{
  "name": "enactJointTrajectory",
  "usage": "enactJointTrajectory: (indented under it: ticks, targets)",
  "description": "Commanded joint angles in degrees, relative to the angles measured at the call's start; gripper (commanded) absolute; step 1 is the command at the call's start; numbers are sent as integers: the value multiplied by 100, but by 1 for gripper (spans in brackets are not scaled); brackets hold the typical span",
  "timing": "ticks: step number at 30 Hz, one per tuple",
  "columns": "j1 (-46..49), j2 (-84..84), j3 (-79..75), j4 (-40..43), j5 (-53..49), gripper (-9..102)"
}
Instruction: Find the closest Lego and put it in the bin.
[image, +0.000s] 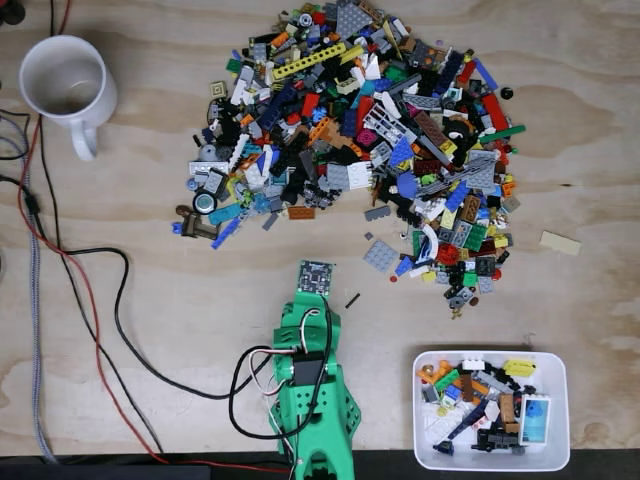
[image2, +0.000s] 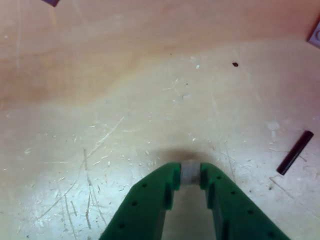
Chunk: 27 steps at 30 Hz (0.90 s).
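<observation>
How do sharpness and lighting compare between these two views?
Fixed view: sharp and evenly lit, pile and bin crisp, the mug slightly overexposed. Wrist view: soft, with a warm-to-pale tonal band across the table and a shadow ahead of the gripper.

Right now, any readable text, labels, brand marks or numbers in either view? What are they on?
None readable.
Small circuit board on the green printed arm: markings too small to read.
White ceramic mug: no print visible.
White plastic bin: no label visible.
Lego pile: any stud lettering too small.
</observation>
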Motion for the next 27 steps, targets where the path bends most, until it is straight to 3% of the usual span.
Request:
enactJointTrajectory:
  ticks: [1, 27]
  targets:
    - [-44, 18, -62, -123, 0, 0]
    - [114, 18, -62, -141, 26, 0]
